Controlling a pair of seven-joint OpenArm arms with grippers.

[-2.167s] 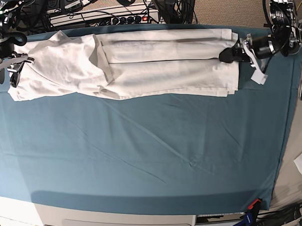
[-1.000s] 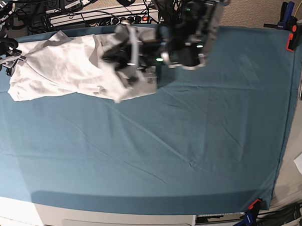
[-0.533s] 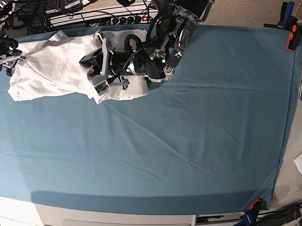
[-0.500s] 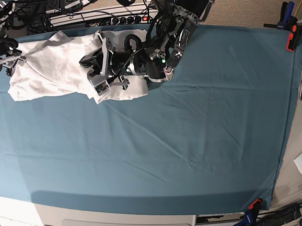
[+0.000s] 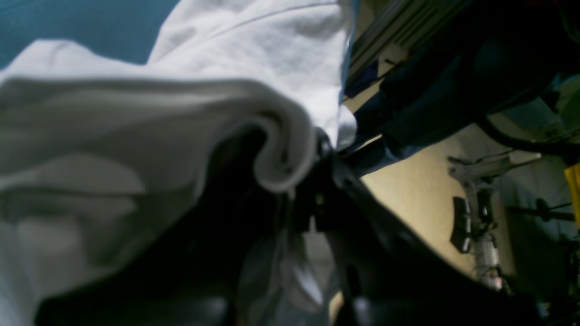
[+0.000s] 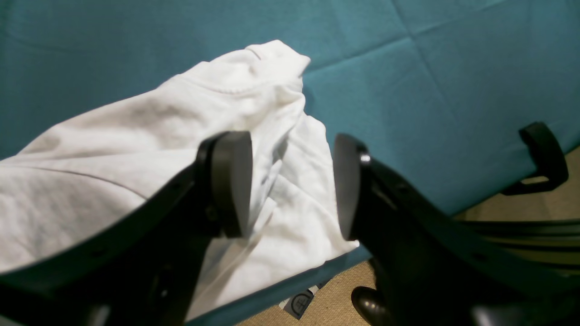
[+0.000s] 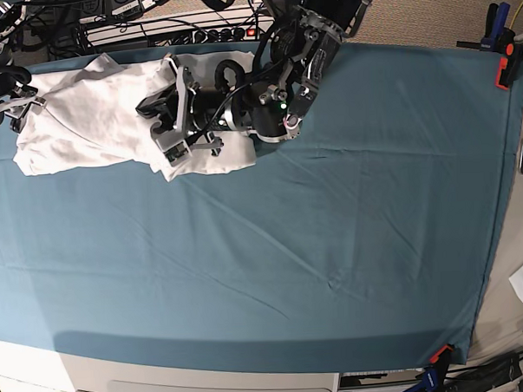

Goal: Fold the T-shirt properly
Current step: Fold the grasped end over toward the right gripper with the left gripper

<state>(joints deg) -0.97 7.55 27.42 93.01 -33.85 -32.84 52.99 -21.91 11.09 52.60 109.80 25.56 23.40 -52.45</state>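
Since the earliest base view, the T-shirt [image 7: 93,125] has gone from a long band stretched across the far side of the bench [image 7: 333,245] to a bunched heap at the far left corner in the base view, and the left arm has swung from that view's right end to the middle of the far edge. In the last half second nothing visibly shifts.

The shirt is plain white, thin and creased, doubled over on itself with rumpled layers; one end lies under the left arm, and the rest spreads toward the corner on the teal cover. In the right wrist view a hemmed corner of it sticks up toward the open cover, and its near edge runs along the bench edge.

The left gripper [image 7: 173,122] is held high over the shirt's folded end. In the left wrist view a rolled fold of white cloth [image 5: 281,149] curls in right at its dark fingers, which are nearly closed and appear to pinch that fold.

The right gripper [image 6: 292,185] stands partly open above the shirt's corner, its two black pads [image 6: 231,181] apart with cloth visible between them, holding nothing.
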